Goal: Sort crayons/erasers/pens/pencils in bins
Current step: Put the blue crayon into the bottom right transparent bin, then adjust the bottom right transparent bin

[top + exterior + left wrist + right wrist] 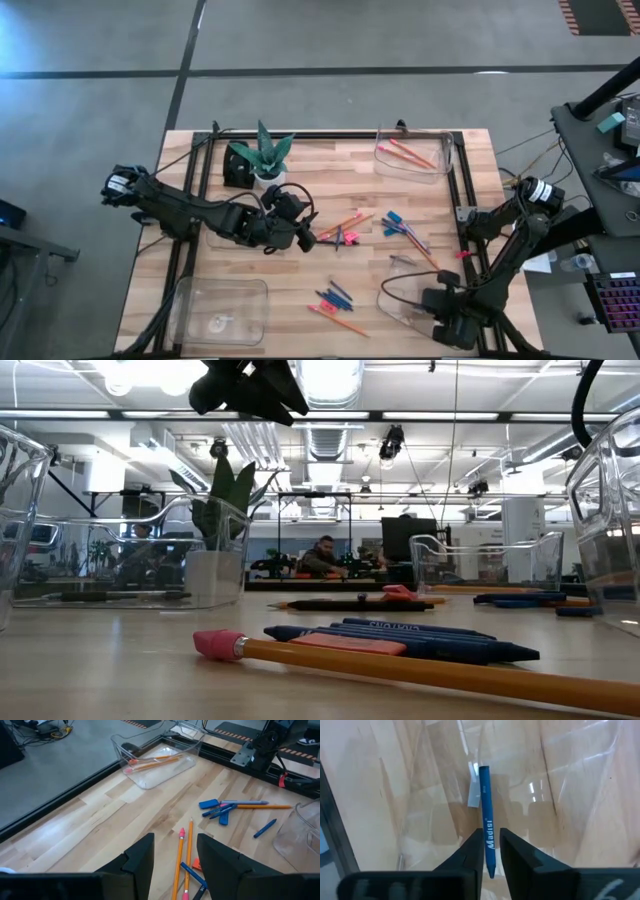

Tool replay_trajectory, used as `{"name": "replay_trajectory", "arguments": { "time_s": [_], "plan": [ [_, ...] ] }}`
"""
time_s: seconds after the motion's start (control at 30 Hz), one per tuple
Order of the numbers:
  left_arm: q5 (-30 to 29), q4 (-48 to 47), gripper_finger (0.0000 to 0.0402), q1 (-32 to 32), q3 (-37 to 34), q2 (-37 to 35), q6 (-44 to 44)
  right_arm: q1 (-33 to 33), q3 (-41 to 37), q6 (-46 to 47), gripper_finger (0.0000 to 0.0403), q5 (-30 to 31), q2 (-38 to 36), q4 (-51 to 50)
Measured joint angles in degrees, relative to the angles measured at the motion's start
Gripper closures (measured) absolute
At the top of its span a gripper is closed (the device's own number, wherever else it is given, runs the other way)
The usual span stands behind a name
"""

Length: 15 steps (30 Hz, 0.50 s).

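Our right gripper hangs over the near-right bin, fingers narrowly parted around a blue crayon, whether gripping we cannot tell. Our left gripper, half open and empty, hovers beside the plant, above two pencils. More pencils lie in the far bin.

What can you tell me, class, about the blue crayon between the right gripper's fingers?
The blue crayon is a slim, plain stick, wax by its look, with white lettering near one end. It lies between the fingers of the right gripper, which sit close on either side, pointing away over the clear floor of a bin. Whether it already rests on the bin floor cannot be told.
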Motion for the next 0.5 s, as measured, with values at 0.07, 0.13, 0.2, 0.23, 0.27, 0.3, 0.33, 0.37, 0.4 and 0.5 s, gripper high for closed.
{"name": "replay_trajectory", "arguments": {
  "time_s": [0.07,0.13,0.2,0.23,0.27,0.3,0.33,0.37,0.4,0.5],
  "plan": [
    [0.0,0.0,0.0265,0.0,0.0,0.0,0.0,0.0,0.0,-1.3,0.0331,0.0,0.0,0.0],
    [0.0,0.0,0.0265,0.0,0.0,0.0,0.0,0.0,0.1,-2.6,0.0317,-0.3,-0.3,-0.7],
    [0.0,0.0,0.0265,0.0,0.0,0.0,0.0,0.0,0.8,-4.7,0.0305,-0.6,-1.3,-1.2],
    [0.0,0.0,0.0265,0.0,0.0,0.0,0.0,0.0,1.4,-5.5,0.0301,-0.6,-2.1,-1.5],
    [0.1,0.0,0.0265,0.0,0.0,0.0,0.0,0.0,2.1,-6.3,0.0297,-0.6,-3.0,-1.9],
    [0.1,0.0,0.0265,0.0,0.0,0.0,0.0,0.0,2.8,-7.3,0.0295,-0.4,-4.0,-2.6],
    [0.1,0.0,0.0265,0.0,0.0,0.0,0.0,0.0,3.5,-8.3,0.0293,0.2,-5.0,-3.5],
    [0.1,0.0,0.0265,0.0,0.0,0.0,0.0,0.0,4.3,-9.6,0.0292,1.4,-6.0,-4.3],
    [0.1,0.1,0.0265,0.0,0.0,0.0,0.0,0.0,5.1,-10.9,0.0291,3.3,-7.1,-5.0],
    [0.1,0.2,0.0265,0.0,0.0,0.0,0.0,-0.1,6.5,-13.6,0.0294,15.4,-10.7,-9.0]
  ]
}}
